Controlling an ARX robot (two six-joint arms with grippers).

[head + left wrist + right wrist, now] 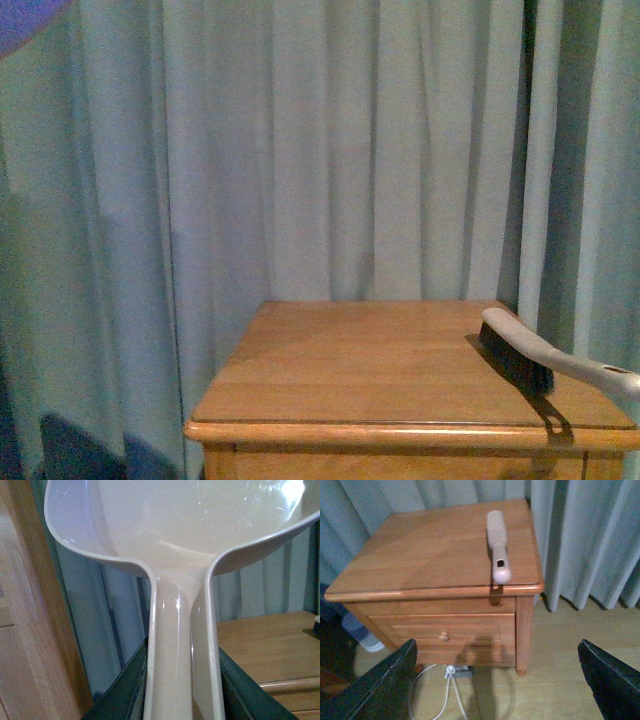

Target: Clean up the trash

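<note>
Pinkish glossy plastic fills the left wrist view: the dustpan [190,530], a smooth scoop with a channelled handle, its far rim cut off. The left gripper [182,700] is clamped on that handle, with dark fingers [117,697] against either side. The right gripper [495,680] stands wide apart, nothing between its jaws. The trash shows in no view, so its place cannot be told. A brush [530,352] with dark bristles lies on the wooden nightstand [380,350]. Its pale handle overhangs the front edge, tip cut off in the front view.
</note>
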